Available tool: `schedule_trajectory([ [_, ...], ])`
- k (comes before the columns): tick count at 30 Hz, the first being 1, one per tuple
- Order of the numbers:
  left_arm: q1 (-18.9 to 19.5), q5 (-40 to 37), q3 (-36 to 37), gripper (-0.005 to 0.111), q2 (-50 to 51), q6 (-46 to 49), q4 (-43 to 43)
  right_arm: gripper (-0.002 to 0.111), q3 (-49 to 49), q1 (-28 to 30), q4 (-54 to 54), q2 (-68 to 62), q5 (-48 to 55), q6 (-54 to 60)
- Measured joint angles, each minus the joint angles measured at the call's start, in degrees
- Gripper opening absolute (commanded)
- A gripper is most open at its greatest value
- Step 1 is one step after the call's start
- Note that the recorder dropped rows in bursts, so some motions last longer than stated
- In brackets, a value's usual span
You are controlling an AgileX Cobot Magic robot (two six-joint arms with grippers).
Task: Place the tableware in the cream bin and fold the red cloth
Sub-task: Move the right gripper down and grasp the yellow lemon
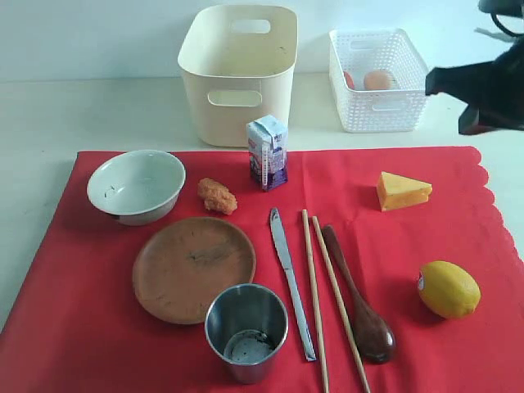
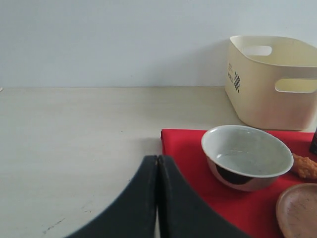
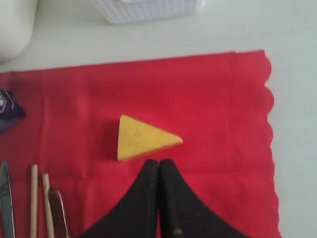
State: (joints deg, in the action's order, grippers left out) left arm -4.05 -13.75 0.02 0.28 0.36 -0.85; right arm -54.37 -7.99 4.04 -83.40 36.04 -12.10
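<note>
Pale matte tabletop (image 1: 49,106) under a flat red cloth (image 1: 458,221) with one scalloped edge.
On the cloth sat a glazed pale bowl (image 1: 136,186), a round brown plate (image 1: 193,268) and a shiny steel cup (image 1: 246,331). Beside them lay a silver knife (image 1: 288,278), wooden chopsticks (image 1: 323,295) and a dark wooden spoon (image 1: 360,303). The smooth cream bin (image 1: 237,78) stood behind the cloth, near a white lattice basket (image 1: 378,82). A milk carton (image 1: 268,151), cheese wedge (image 1: 401,191) and lemon (image 1: 448,289) shared the cloth. The left gripper (image 2: 157,158) and right gripper (image 3: 159,162) were both clenched, grasping nothing.

cloth (image 1: 458,246): we see plain red
bin (image 1: 237,123): cream
basket (image 1: 378,110): white lattice
plate (image 1: 193,268): brown
bowl (image 1: 136,187): pale greenish-white
cheese (image 1: 403,191): yellow
</note>
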Motion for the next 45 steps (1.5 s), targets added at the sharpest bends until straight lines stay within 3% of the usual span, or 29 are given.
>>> schedule_trajectory([
  [4, 0.0, 0.0, 0.0, 0.001, 0.0, 0.0, 0.0, 0.0, 5.5, -1.7, 0.3, 2.5, 0.0, 0.8],
  [11, 0.0, 0.0, 0.0, 0.001, 0.0, 0.0, 0.0, 0.003, 11.8, -10.0, 0.6, 3.1, 1.8, 2.1],
  [21, 0.0, 0.0, 0.0, 0.001, 0.0, 0.0, 0.0, 0.05, 13.4, -13.5, -1.7, 3.1, 2.9, -0.8],
  [25, 0.0, 0.0, 0.0, 0.001, 0.0, 0.0, 0.0, 0.061, 14.0, -13.5, -3.2, 3.1, 4.3, -1.1],
  [31, 0.0, 0.0, 0.0, 0.001, 0.0, 0.0, 0.0, 0.067, 15.9, -13.5, -3.5, 0.7, 4.0, -1.3],
  [45, 0.0, 0.0, 0.0, 0.001, 0.0, 0.0, 0.0, 0.067, 16.8, -13.5, -4.5, -7.3, 0.2, -1.4],
])
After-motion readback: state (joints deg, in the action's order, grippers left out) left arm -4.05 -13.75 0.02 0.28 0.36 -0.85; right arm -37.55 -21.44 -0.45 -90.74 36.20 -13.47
